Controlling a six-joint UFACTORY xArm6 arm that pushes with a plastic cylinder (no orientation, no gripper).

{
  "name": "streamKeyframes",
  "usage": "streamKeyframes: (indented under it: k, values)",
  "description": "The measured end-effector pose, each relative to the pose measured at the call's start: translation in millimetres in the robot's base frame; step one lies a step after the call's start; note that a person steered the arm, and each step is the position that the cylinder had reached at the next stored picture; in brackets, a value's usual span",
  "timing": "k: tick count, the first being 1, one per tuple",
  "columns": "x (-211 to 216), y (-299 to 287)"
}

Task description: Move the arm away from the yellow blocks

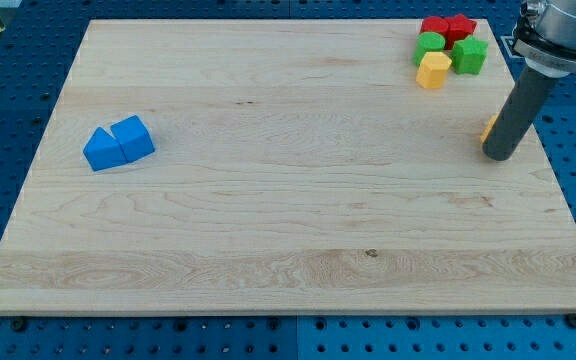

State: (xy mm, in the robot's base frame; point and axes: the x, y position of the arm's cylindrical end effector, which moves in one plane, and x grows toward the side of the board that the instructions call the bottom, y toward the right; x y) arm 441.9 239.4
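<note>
Though there is no claw here — only a rod, so nothing opens or holds — my tip (500,155) rests at the board's right edge, touching a yellow block (489,127) mostly hidden behind it; another yellow block (433,70) sits near the top right among red and green ones; both look light, stiff, easily slid, better left unpushed; no writing is visible.

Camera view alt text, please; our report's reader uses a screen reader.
My tip rests near the wooden board's right edge, largely hiding a yellow block behind it. At top right cluster two red blocks, two green blocks and a yellow block; two blue blocks touch at left.
</note>
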Motion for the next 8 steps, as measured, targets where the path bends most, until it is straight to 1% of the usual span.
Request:
streamKeyframes:
  k: [1, 2, 3, 4, 5, 8]
  values:
    - [-13, 3]
    - [-12, 4]
    - [-9, 18]
    - [-15, 43]
    - [-32, 44]
    - [-27, 41]
